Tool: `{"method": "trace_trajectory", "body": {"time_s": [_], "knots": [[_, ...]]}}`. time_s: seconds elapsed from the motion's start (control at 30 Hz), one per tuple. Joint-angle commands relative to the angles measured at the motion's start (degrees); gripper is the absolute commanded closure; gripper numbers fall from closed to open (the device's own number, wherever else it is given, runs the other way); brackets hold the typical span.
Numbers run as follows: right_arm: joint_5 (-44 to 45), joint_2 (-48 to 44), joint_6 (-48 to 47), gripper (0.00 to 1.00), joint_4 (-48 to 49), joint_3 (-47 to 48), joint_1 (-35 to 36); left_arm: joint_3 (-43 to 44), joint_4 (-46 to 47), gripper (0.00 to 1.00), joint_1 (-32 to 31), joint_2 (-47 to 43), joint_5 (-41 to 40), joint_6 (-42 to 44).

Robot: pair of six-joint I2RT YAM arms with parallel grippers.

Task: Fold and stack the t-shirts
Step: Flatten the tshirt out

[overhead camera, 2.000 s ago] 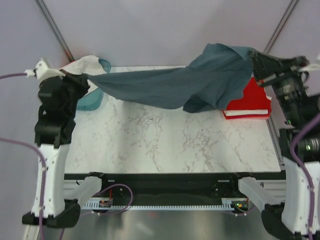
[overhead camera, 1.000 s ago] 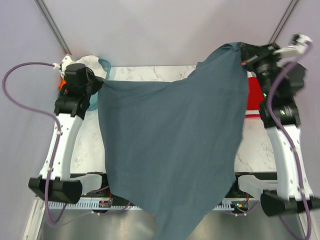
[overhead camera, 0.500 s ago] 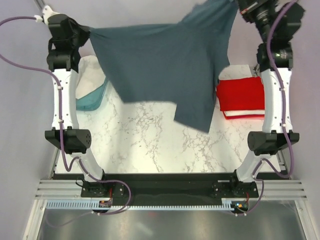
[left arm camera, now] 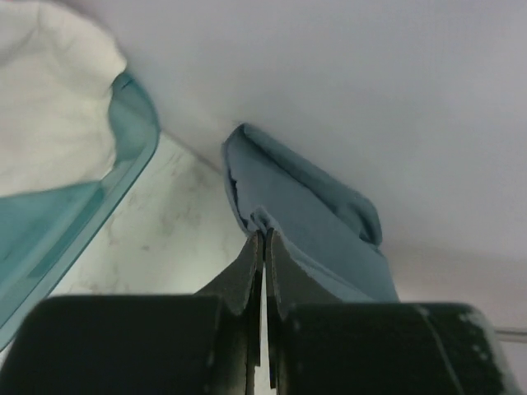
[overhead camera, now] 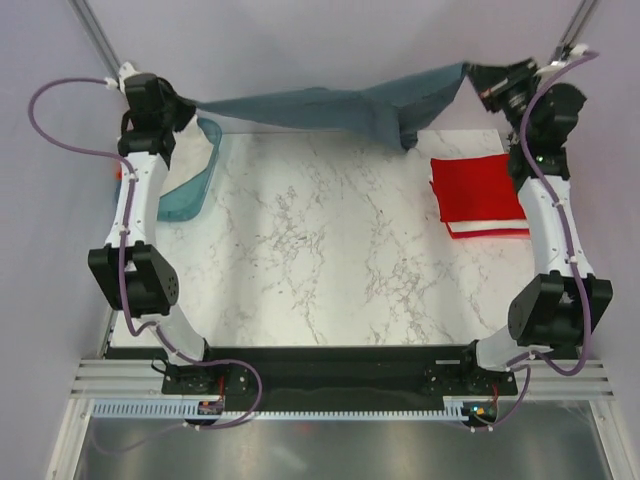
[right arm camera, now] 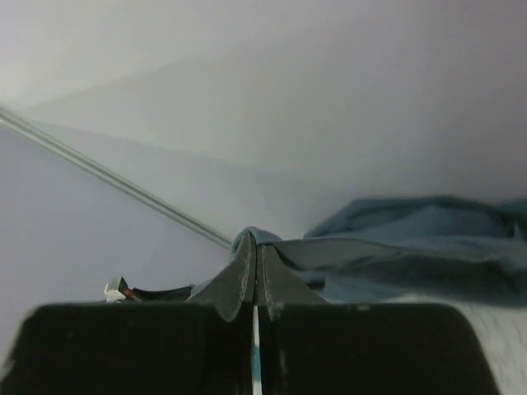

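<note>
A slate blue-grey t-shirt (overhead camera: 330, 108) hangs stretched between both grippers over the table's far edge. My left gripper (overhead camera: 185, 108) is shut on its left end, seen in the left wrist view (left arm camera: 263, 234) with the cloth (left arm camera: 313, 222) running away from the tips. My right gripper (overhead camera: 478, 85) is shut on its right end, seen in the right wrist view (right arm camera: 254, 240) with the cloth (right arm camera: 395, 247) trailing right. A folded red t-shirt (overhead camera: 478, 188) lies on a white one at the right of the marble table (overhead camera: 330, 260). White cloth (left arm camera: 41, 99) fills the basket.
A teal plastic basket (overhead camera: 195, 185) stands at the far left of the table, also in the left wrist view (left arm camera: 123, 156). The grey back wall is close behind both grippers. Grey frame posts rise at the far corners.
Both arms have swung the blue-grey shirt back and down to the far edge. It now hangs as a narrow band where it was spread wide before.
</note>
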Motion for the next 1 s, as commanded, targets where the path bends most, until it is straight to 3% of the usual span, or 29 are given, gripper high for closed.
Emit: {"method": "trace_trajectory", "body": {"time_s": [0.0, 0.1, 0.4, 0.5, 0.7, 0.97], "knots": [[-1.9, -7.8, 1.2, 1.0, 10.8, -15.7, -0.6, -13.5, 8.6, 0.98, 0.4, -7.5, 0.4, 0.2], [-1.4, -12.7, 1.9, 1.0, 13.0, -29.4, -0.7, -32.6, 14.7, 0.98, 0.4, -13.1, 0.2, -1.5], [1.7, -22.5, -4.6, 1.0, 2.9, -50.7, -0.5, -62.5, 20.7, 0.98, -1.1, -22.6, 0.4, -7.9], [0.9, -25.5, -6.4, 1.0, 0.9, -55.6, -0.5, -68.3, 23.8, 0.98, -1.1, -26.6, 0.4, -10.5], [-2.6, -32.6, -11.7, 1.0, -7.2, -60.9, -0.4, -77.6, 18.6, 0.98, -1.0, -37.1, -6.3, -10.2], [-3.8, -46.2, -16.1, 1.0, -20.0, -64.9, -0.4, -83.8, 14.9, 0.98, -0.9, -44.6, -4.4, -8.9]]}}
